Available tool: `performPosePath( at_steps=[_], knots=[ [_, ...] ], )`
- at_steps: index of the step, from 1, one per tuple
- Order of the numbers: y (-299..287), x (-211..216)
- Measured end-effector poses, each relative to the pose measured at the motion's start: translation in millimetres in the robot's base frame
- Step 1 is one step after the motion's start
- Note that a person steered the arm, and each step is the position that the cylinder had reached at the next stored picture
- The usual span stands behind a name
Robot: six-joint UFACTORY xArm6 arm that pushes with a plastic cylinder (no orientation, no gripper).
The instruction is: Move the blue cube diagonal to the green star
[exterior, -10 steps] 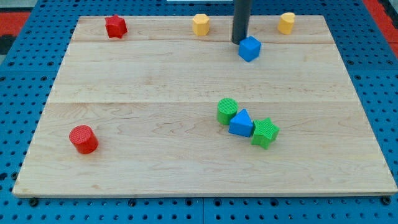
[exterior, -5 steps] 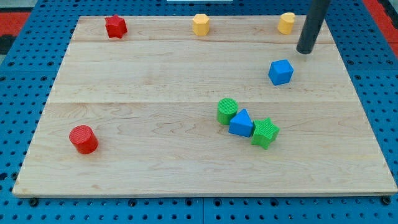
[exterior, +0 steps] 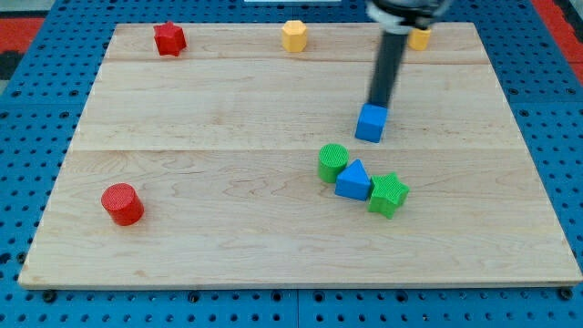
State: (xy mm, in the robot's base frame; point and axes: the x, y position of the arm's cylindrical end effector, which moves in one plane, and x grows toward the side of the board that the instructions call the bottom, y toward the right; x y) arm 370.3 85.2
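The blue cube (exterior: 371, 124) sits right of the board's middle. My tip (exterior: 376, 105) stands just above it in the view, touching or almost touching its top edge. The green star (exterior: 388, 194) lies lower, below and slightly right of the cube, pressed against a blue triangular block (exterior: 353, 180). A green cylinder (exterior: 332, 162) sits on the triangle's left. The cube stands apart from this cluster, above it.
A red star (exterior: 168, 38) is at the top left. A yellow block (exterior: 294, 35) is at the top middle and another yellow block (exterior: 420, 37) at the top right, partly behind the rod. A red cylinder (exterior: 121, 203) is at the lower left.
The blue cube has slid down the view, first to the right and then back left, towards the green star's cluster. My tip swung right, then came back to sit just above the cube.
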Motion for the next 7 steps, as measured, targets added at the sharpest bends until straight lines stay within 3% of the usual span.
performPosePath(
  at_steps=[3, 5, 7],
  knots=[
    [-51.8, 39.9],
    [50.1, 33.3],
    [55.7, 32.9]
  ],
)
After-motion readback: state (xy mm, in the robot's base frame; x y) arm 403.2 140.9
